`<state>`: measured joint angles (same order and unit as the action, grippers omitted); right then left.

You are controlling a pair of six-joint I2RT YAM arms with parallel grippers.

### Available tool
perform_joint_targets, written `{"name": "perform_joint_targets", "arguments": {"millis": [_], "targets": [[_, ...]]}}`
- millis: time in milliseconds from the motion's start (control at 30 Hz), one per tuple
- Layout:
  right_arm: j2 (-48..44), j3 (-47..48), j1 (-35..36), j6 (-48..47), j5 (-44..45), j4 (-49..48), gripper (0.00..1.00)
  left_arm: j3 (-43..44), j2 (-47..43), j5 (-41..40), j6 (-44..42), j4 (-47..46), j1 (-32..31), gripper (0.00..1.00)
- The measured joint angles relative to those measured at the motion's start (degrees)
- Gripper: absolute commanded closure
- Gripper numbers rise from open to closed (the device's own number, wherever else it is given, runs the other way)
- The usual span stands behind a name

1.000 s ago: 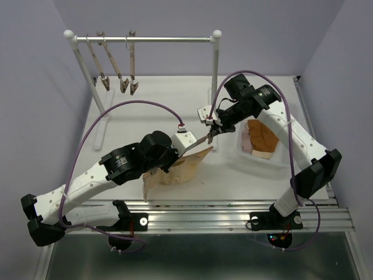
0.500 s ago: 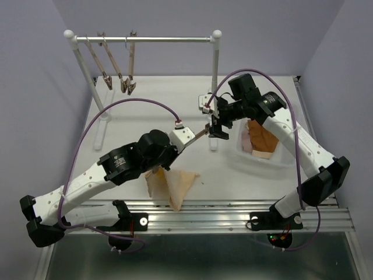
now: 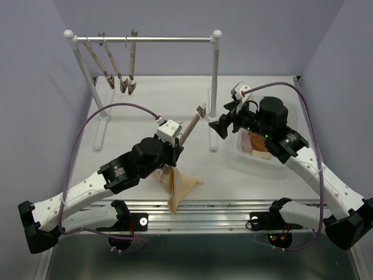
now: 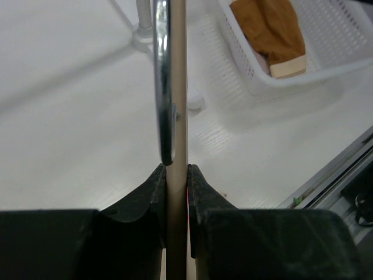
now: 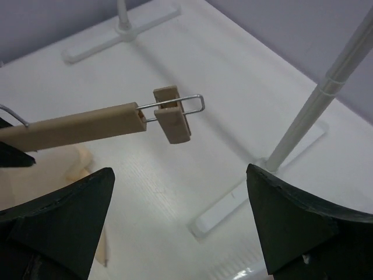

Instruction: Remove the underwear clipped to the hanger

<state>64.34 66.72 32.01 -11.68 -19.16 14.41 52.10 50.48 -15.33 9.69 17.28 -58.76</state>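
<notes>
Watching white rack (image 3: 152, 39) at far side of surface (image 3: 157, 99): one rail, two posts on flat feet. Three wooden hangers (image 3: 113, 63) hang bunched at rail's left end, clips down. White mesh basket (image 4: 242, 55) sits at right, near right post's foot. Lilac walls (image 3: 280, 35) all around.

links: white plastic link shells (image 3: 81, 189) | joints: black round motor housings (image 3: 119, 168) | wiring: thin purple cables (image 3: 122, 104) | tips: matte black wedge fingers (image 5: 64, 216)
</notes>
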Motion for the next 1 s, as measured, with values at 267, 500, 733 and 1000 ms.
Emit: {"name": "perform_joint_targets", "arguments": {"millis": [267,500,733,1000], "targets": [[-5.3,-16.5,0.0,27.3,-5.0,-23.3,0.00,-6.7,-4.2,-1.0,7.7,-17.6,0.0,1.00],[-3.5,-24.7,0.0,46.2,-14.2,-48.5,0.00,-6.9,-2.4,4.6,9.9,-31.0,0.0,1.00],[0.8,-28.5,0.0,57.5,-18.1,-68.8,0.00,-7.1,1.5,8.2,10.9,-33.4,0.7,1.00],[6.5,-28.2,0.0,63.0,-16.9,-80.0,0.40,-7.5,1.6,14.8,11.7,-37.9,1.1,1.00]]}}
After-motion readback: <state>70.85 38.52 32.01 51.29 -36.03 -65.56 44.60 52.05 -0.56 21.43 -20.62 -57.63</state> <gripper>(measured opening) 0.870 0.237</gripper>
